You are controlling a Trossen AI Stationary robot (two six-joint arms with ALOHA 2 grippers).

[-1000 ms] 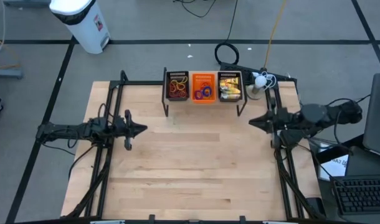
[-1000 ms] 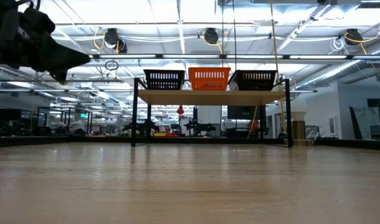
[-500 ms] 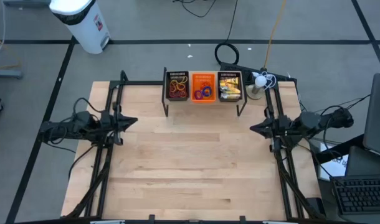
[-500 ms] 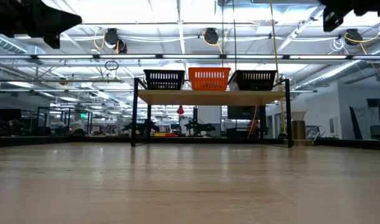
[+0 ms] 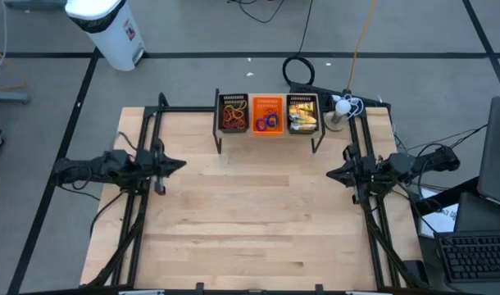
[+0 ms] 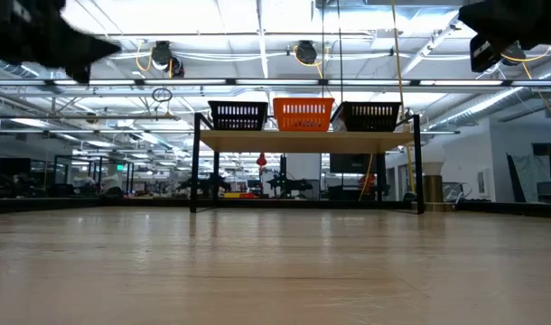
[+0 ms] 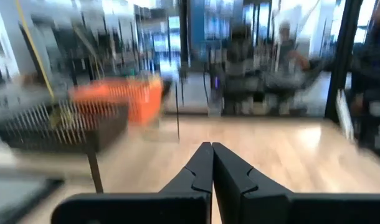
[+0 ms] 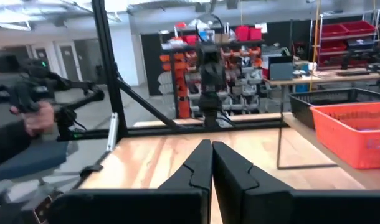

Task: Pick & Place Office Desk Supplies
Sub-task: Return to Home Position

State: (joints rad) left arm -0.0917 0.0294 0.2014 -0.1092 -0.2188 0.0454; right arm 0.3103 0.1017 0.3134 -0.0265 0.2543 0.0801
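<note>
Three small baskets stand on a raised shelf at the table's far edge. The left black basket (image 5: 233, 113) holds orange-red rubber bands. The orange basket (image 5: 268, 115) holds blue, purple and red rings. The right black basket (image 5: 302, 114) holds yellow-and-white pieces. My left gripper (image 5: 179, 165) hovers shut over the table's left edge, empty. My right gripper (image 5: 332, 173) hovers shut over the right edge, empty. Both show shut in the wrist views (image 7: 212, 149) (image 8: 212, 146).
The shelf (image 6: 304, 140) stands on thin black legs (image 6: 195, 171) above the wooden table (image 5: 258, 221). Black frame rails (image 5: 143, 205) run along both sides of the table. A person's sleeve and hand (image 8: 28, 121) show beyond the table in the right wrist view.
My left gripper has drawn back toward the table's left edge. My right arm has come down lower, its gripper shifting slightly toward the near edge. Both have stayed shut.
</note>
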